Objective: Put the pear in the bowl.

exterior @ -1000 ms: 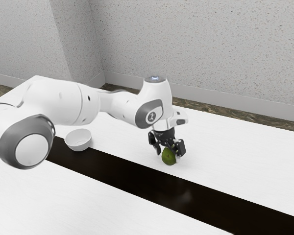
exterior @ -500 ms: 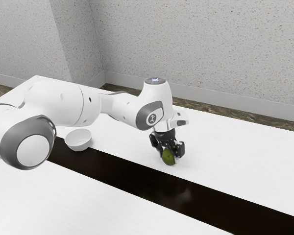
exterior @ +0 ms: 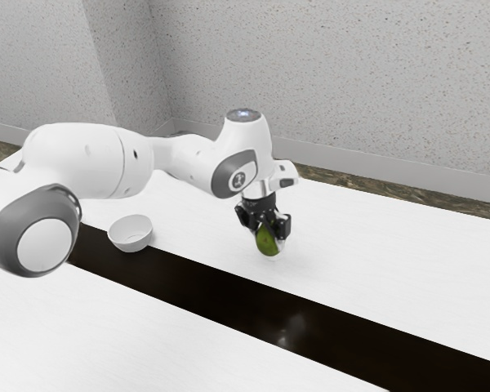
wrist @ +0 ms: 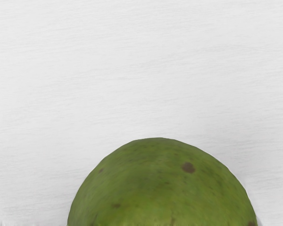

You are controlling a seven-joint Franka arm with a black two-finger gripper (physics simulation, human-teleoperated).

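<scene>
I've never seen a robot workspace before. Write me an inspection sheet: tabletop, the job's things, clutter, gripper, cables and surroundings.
Surface: white table, faintly grained, crossed by a dark band.
Pear: green with brown spots, held and seemingly raised off the table.
Bowl: white, upright, nothing seen inside, toward the exterior view's left from the pear.
Clutter: nothing seen.
Gripper: black, shut on the pear, away from the bowl.
Cables: nothing seen.
Surroundings: speckled gray wall, pale baseboard, mottled brown floor.
</scene>
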